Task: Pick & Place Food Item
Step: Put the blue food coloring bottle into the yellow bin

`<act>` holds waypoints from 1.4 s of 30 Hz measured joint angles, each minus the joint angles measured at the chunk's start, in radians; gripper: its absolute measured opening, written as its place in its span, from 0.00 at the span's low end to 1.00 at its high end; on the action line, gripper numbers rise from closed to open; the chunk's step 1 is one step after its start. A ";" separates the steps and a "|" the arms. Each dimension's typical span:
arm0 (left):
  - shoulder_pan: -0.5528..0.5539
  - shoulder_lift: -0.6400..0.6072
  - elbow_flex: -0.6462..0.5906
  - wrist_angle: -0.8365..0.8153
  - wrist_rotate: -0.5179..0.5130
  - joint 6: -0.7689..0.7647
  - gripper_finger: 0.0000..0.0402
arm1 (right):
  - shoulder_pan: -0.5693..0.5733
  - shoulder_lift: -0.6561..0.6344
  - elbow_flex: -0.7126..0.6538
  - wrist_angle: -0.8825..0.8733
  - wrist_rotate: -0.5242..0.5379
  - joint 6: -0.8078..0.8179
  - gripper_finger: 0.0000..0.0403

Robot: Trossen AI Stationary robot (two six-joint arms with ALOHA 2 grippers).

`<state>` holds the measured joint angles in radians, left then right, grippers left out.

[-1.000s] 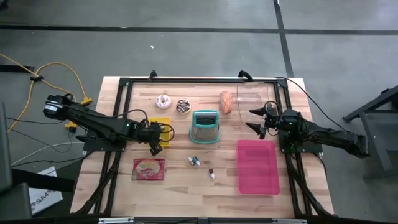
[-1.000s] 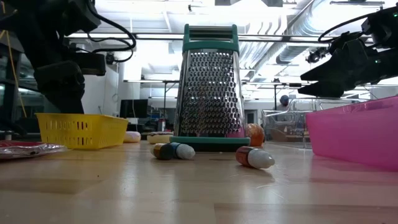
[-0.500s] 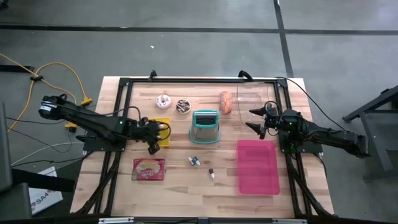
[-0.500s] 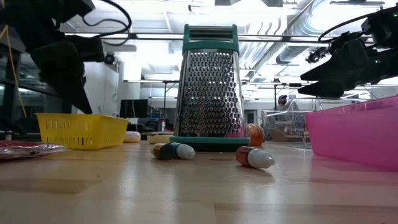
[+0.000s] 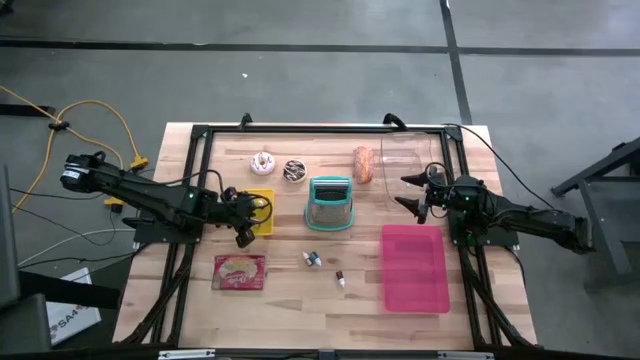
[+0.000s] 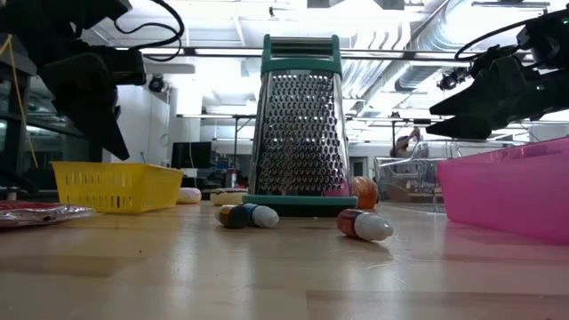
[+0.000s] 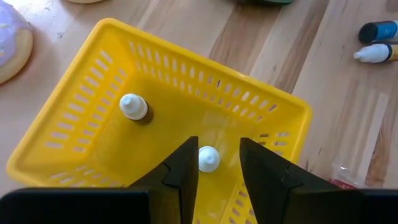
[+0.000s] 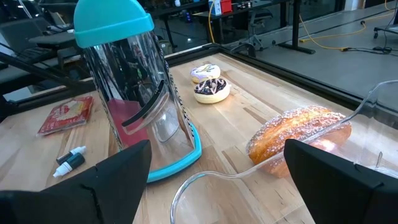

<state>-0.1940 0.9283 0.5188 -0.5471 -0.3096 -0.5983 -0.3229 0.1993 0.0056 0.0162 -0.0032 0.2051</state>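
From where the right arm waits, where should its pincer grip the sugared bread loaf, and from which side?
Grip the sugared brown bread loaf across its narrow middle, from above. It lies flat, partly against the clear plastic container, so a level approach from the right pincer looks blocked; both long flanks seem free.

Two bottles are sitting in the basket toward the table's left edge. The grater is standing centrally. Donuts and bread are lying along the far edge; the tray is lying toward the right edge.
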 joint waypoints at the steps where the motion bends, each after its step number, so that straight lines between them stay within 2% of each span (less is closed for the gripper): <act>1: 0.000 0.000 0.000 0.002 0.000 0.003 0.28 | 0.000 0.000 0.000 0.000 0.000 0.000 0.89; 6: -0.001 0.000 0.000 0.042 0.004 0.050 0.28 | 0.000 0.000 0.000 0.000 0.000 0.000 0.89; 15: -0.007 0.000 0.000 0.139 0.096 0.209 0.28 | 0.000 0.000 0.000 0.000 0.000 0.000 0.89; 25: -0.138 0.000 0.000 0.248 0.109 0.431 0.28 | 0.000 0.000 0.000 0.000 0.000 0.000 0.89; 33: -0.243 0.001 0.000 0.275 0.084 0.446 0.28 | 0.000 0.000 0.000 0.000 0.000 0.000 0.89; 42: -0.262 0.001 0.000 0.275 0.069 0.425 0.28 | 0.000 0.000 0.000 0.000 0.000 0.000 0.89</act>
<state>-0.4564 0.9291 0.5187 -0.2718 -0.2405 -0.1733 -0.3233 0.1992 0.0058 0.0162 -0.0032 0.2054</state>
